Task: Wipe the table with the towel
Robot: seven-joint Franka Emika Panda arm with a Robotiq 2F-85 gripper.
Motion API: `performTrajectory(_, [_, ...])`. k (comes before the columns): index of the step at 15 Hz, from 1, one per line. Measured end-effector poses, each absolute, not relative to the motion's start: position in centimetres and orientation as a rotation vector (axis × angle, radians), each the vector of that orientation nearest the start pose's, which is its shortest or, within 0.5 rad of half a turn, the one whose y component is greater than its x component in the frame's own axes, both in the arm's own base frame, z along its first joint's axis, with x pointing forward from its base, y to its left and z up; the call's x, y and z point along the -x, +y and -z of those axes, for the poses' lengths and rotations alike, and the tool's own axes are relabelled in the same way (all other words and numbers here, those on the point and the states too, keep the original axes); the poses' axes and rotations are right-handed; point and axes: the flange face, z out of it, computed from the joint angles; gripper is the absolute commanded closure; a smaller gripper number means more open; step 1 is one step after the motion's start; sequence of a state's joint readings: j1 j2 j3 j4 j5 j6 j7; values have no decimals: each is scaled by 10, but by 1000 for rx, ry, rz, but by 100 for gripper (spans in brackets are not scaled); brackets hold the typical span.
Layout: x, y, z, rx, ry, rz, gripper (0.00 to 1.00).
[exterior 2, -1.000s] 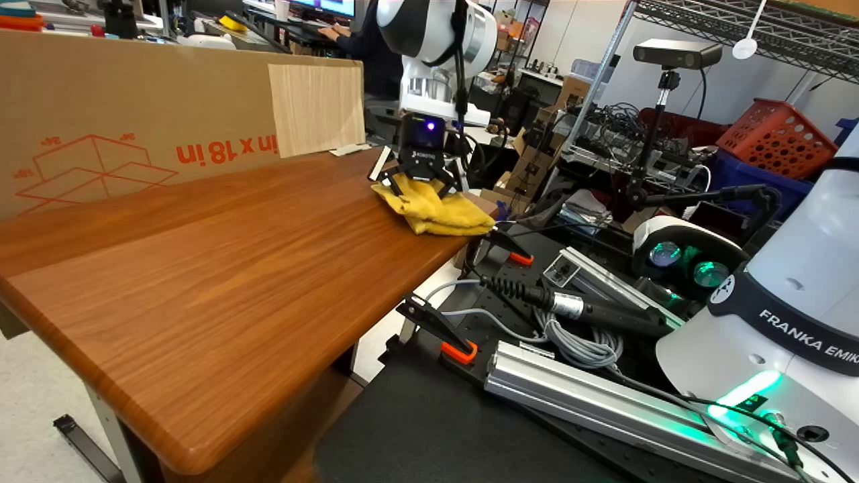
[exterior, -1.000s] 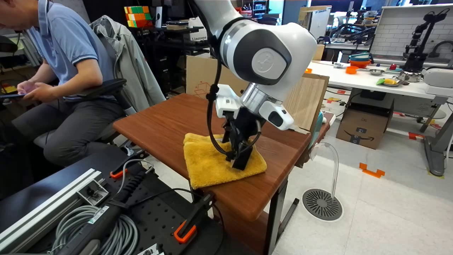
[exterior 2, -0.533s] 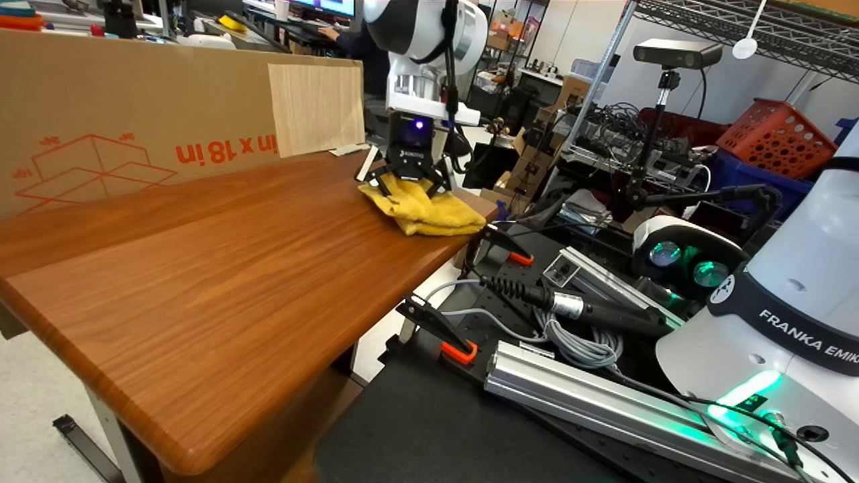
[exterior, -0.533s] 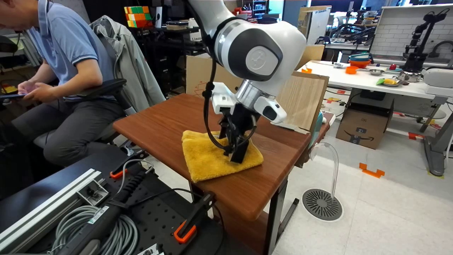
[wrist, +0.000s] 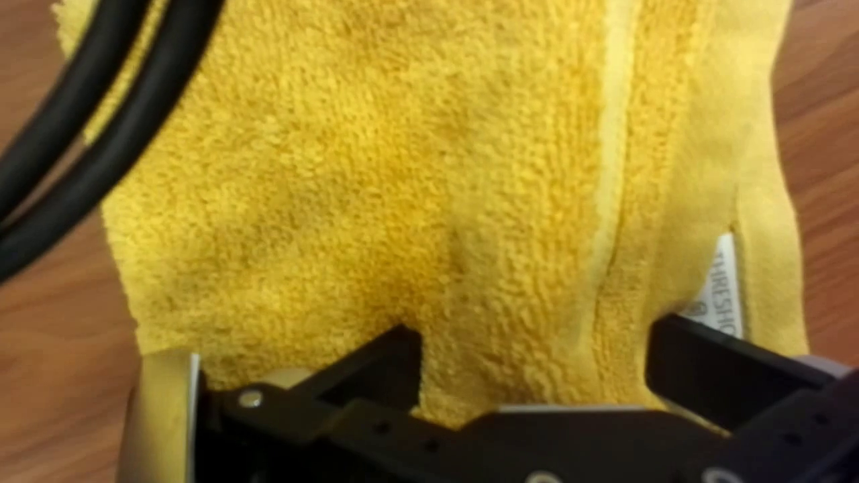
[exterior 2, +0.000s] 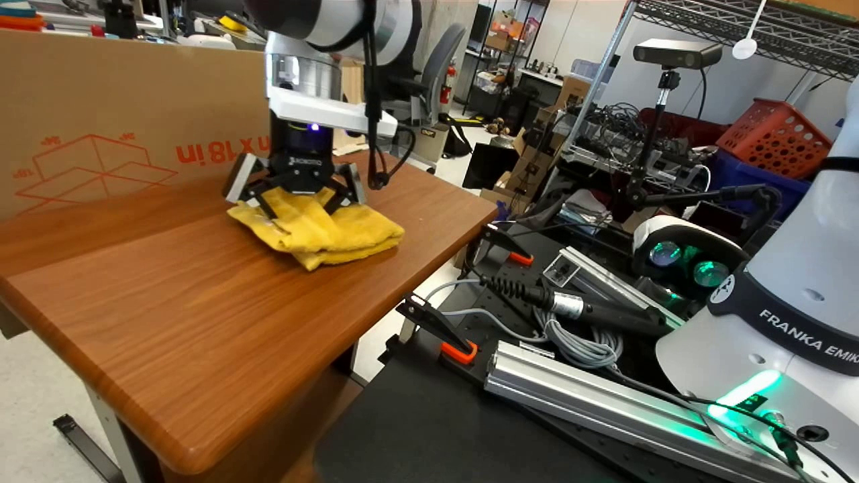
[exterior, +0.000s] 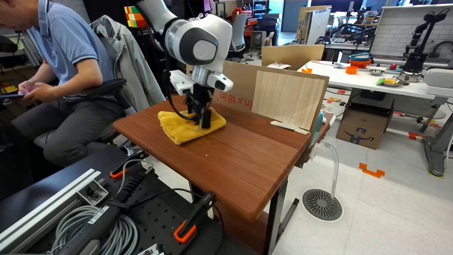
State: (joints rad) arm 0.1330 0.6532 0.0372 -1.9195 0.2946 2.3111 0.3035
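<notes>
The table (exterior: 226, 166) has a reddish-brown wood-grain top and also shows in an exterior view (exterior 2: 201, 302). The folded mustard-yellow towel (exterior: 180, 129) lies flat on it, and shows in an exterior view (exterior 2: 362, 231) too. My gripper (exterior: 200, 117) points down onto the towel, fingers pressed into it; it also shows in an exterior view (exterior 2: 300, 209). In the wrist view, the towel (wrist: 335, 168) bunches up between the two black fingertips of the gripper (wrist: 533, 349), which are apart with cloth filling the gap. A white label shows beside one finger. The towel's underside is hidden.
A tall cardboard panel (exterior 2: 134, 100) stands along one long side of the table, with a wood-grain board (exterior: 286, 99) against it. Orange-black clamps (exterior: 185, 230) and coiled grey cable (exterior: 116, 230) lie on the black bench beside the table. A person (exterior: 74, 53) sits close by.
My gripper and the towel have slid together along the tabletop, away from the end where they were, toward the table's middle and opposite end. The towel stays bunched between the fingers.
</notes>
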Motion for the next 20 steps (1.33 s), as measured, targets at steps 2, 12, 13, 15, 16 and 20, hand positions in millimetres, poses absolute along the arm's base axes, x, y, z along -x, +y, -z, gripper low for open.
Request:
performTrajectory(2, [-582,144,-131,2945,451,-387,0])
performTrajectory(12, [-562,247,-134,2990,146,-155,0])
performTrajectory(13, [-561,251,-134,2990,130,-142,0])
performTrajectory(15, [-558,255,-135,2984,106,-113,0])
performTrajectory(16, [-557,256,-136,2981,92,-92,0])
performTrajectory(20, [-544,259,-141,2954,25,73,0])
